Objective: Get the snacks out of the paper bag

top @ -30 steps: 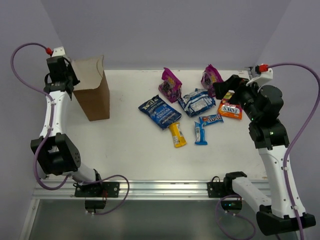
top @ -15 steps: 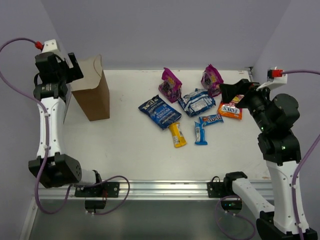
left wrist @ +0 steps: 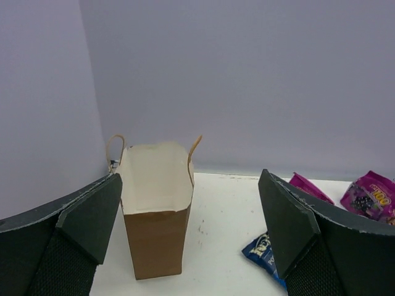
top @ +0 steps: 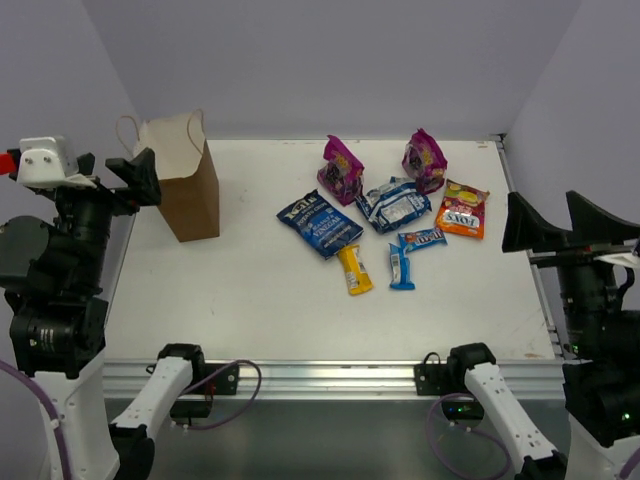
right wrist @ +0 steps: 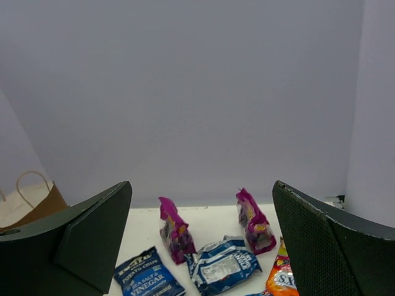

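Apparently 8 snacks [top: 395,207] are laid out on the tabletop [top: 250,300] and the bag [top: 190,195] looks emptied. The left pincer [top: 110,185] and right pincer [top: 545,222], both released, should be parked clear of them.

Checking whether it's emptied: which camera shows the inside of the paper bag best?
The left wrist view: the paper bag stands with its mouth open toward the camera, pale inner walls showing, bottom unclear. The top external view shows it smaller, from the side; the right wrist view catches only a corner and one handle.
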Robot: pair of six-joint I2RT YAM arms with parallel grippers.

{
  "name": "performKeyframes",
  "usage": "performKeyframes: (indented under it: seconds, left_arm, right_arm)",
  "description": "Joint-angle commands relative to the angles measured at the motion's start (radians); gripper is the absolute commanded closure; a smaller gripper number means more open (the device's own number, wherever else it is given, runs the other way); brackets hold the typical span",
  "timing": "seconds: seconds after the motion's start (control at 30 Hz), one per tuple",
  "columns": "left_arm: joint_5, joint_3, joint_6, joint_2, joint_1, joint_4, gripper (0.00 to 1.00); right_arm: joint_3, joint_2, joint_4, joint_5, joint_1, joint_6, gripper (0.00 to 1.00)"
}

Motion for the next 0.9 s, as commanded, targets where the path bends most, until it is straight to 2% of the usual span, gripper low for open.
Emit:
performKeyframes:
  seconds: [0.0, 0.23, 0.87]
  left_arm:
    - [-0.091, -0.011, 0.057, -0.036, -0.07, -0.078, 0.0]
    - [-0.266, -0.019, 0.08, -0.146, -0.17, -0.081, 0.0]
    - [-0.222, -0.123, 0.089, -0.157, -0.173, -0.029, 0.0]
  right_arm:
    - [-0.035, -0.059, 0.03, 0.1, 0.007, -0.078, 0.01]
    - [-0.093, -0.154, 0.068, 0.167, 0.031, -0.119, 0.01]
    - [-0.147, -0.17, 0.102, 0.181, 0.033, -0.102, 0.01]
